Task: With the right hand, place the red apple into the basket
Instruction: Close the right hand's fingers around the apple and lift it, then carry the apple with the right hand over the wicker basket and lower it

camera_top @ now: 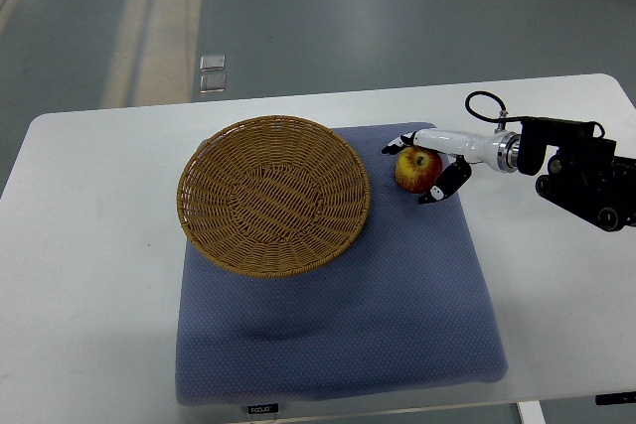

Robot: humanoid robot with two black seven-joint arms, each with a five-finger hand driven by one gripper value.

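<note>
The red apple [417,169] sits on the blue mat [338,315], just to the right of the wicker basket [273,195] and clear of its rim. It is red with a yellowish patch on the side facing the camera. It looks nearly round, so no long axis stands out, and from up here I can make out a short dark stem on its upper face, toward the camera.

The right hand [425,164] comes in from the right edge, its white forearm lying almost level across the desk [89,275] and pointing left toward the basket. The fingers [395,144] are cupped around the apple: dark tips reach past its far, upper-left side, and another dark digit curls down along its right, nearer side. Any contact itself would sit behind the apple and the palm, so whether they are closed on the fruit, or how firm any hold is, I cannot say. The apple appears to rest on the mat.

The black wrist and arm housing run off the right edge, with a loop of black cable [484,106] above the wrist.
</note>
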